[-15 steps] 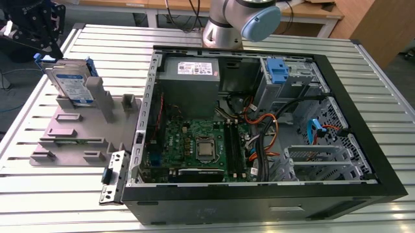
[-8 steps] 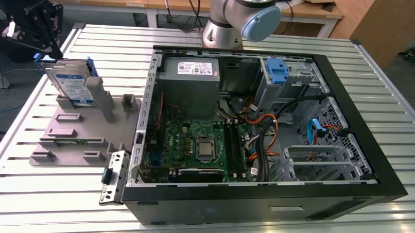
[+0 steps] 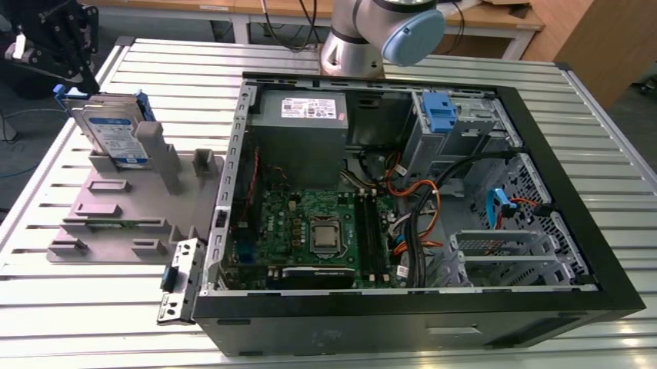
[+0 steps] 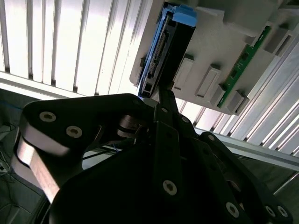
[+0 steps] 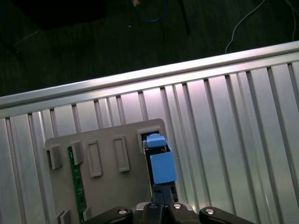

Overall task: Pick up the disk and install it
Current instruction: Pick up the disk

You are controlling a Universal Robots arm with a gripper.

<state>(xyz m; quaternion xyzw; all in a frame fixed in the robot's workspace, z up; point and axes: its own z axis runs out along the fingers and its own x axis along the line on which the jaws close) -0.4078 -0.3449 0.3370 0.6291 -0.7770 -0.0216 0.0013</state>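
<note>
A slatted metal worktop (image 3: 72, 307) carries everything. The largest thing on it is an open black computer case (image 3: 411, 323) lying on its side. Inside are a green motherboard (image 3: 308, 223) and a grey power-supply box (image 3: 303, 115) with a white sticker. The arm (image 3: 375, 34) rises from the worktop just behind the case.

To the exterior view's left of the case, flat on the worktop, lies a grey moulded holder (image 3: 123, 207) with upright posts. The disk (image 3: 111, 132) stands on edge in a slot at the holder's far corner, away from the case, with its white-and-blue label facing the camera. It is seated there, not lifted and not in the case. In both wrist views it is seen edge-on, and a blue plastic rail (image 5: 162, 169) caps one end.

The black end effector (image 3: 72, 68) hangs just above the disk's upper edge. In the second wrist view its tip (image 4: 162, 100) reaches the disk's narrow end beside the connector row, seemingly touching. It is shut, not pinching the disk.

Smallest is a green memory module (image 4: 245, 58), set in another slot of the holder, well apart from the disk.
</note>
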